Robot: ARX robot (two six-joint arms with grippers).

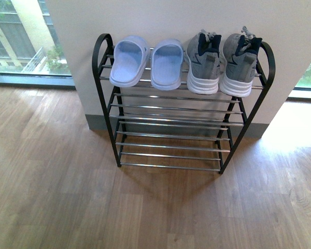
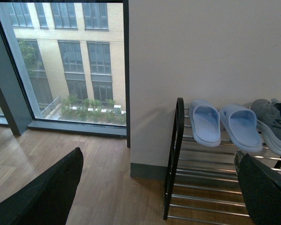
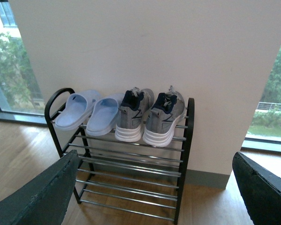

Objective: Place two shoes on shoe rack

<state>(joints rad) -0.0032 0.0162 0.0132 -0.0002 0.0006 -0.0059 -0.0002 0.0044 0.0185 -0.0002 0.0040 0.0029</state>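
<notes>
A wood floor in warm brown planks is filling the lower part of the front view, running up to a pale wall with a grey baseboard. Tall windows are flanking the wall at 9 and 3 o'clock, showing greenery and a brick building outside.

The shoe rack is standing against the wall near the centre of the front view, its black frame arching at both ends and its chrome rods catching the light on four tiers. Two grey sneakers are sitting side by side on the top tier at about 1 o'clock, heels out, their thick white soles hanging slightly over the front rods and their navy tongues pointing toward the wall. Just beside them at 11 o'clock, a pair of pale blue slippers is lying on the same tier, the nearer slipper touching or almost touching the left sneaker. The three lower tiers are showing only rods.

The left gripper and the right gripper are each spreading their dark fingers wide apart, holding nothing, well apart from the rack.
</notes>
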